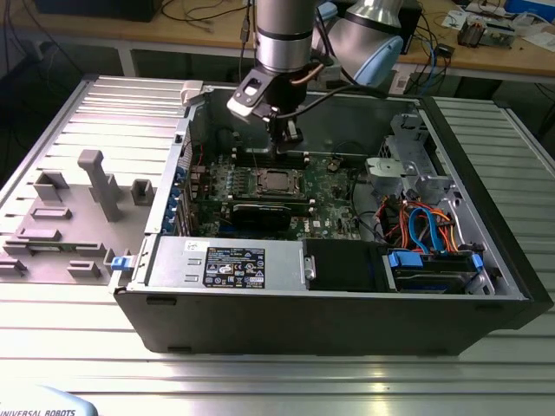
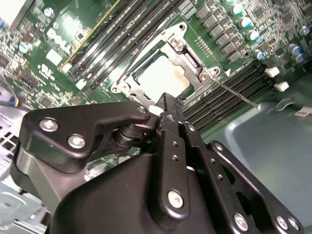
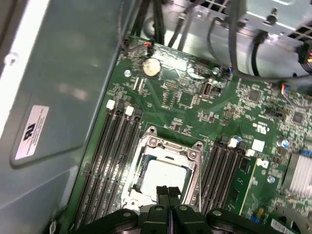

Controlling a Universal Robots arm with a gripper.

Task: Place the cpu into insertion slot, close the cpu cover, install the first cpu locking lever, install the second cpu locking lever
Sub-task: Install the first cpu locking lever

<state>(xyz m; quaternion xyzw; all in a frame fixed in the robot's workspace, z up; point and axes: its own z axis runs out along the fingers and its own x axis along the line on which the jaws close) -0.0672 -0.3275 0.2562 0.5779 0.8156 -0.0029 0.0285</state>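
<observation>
At the exterior view's left, grey plastic fixture blocks (image 1: 100,182) stand on a ribbed silver metal table (image 1: 486,364). Beside them lies an open black computer case (image 1: 303,325), with a grey metal power supply box (image 1: 165,260) along its near wall.

Inside the case lies the green motherboard (image 1: 334,178). Near its middle, the cpu (image 1: 276,180), a small flat square chip with a dull silver-grey top, sits in the insertion slot (image 3: 148,142), a square socket with a silvery metal rim. The cpu cover (image 3: 195,169), a thin silver frame with a square window, lies down flat around the chip. In the second wrist view, 1 thin silver wire locking lever (image 2: 236,95) juts from a socket corner across the long black memory slots (image 3: 109,161).

The black gripper (image 1: 284,134) hangs just above the board, close to the socket's edge. Its 2 fingertips (image 3: 162,192) are pressed together with nothing between them. Whether they touch the socket cannot be told.

A black rectangular card (image 1: 260,212) sits just in front of the socket. At the exterior view's right, blue and orange cables (image 1: 421,225) curl inside the case.
</observation>
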